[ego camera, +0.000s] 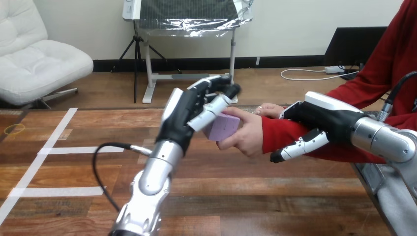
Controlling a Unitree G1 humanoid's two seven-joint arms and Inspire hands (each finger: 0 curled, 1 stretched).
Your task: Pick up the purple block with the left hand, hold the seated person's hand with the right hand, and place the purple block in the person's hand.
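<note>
A: Looking at the left hand point(184, 115), what do you make of it?

B: It is raised over the middle of the wooden table point(275, 196), on its silver forearm point(150, 184), which comes up from the bottom edge. The hand is partly open at the purple block point(225, 128): the thumb lies against the block's near top edge and the fingers curl over its far side.

A: So where does the block sit?

B: Above the table, touching nothing on it, between the robot's left hand and the person's hand point(250, 135). The person's hand comes in from the right and cups the block from below and from the right side, and only that hand is holding it.

A: And the right hand point(319, 118)?

B: It is at the person's wrist, just behind that cupping hand. Its black palm lies over the top of the red sleeve point(282, 135) and its thumb point(300, 145) reaches along the near side of the sleeve, so the hand wraps the wrist rather than lying flat on it.

A: Anything else on the table?

B: White tape lines point(49, 150) on the left part, well apart from the hands.
</note>
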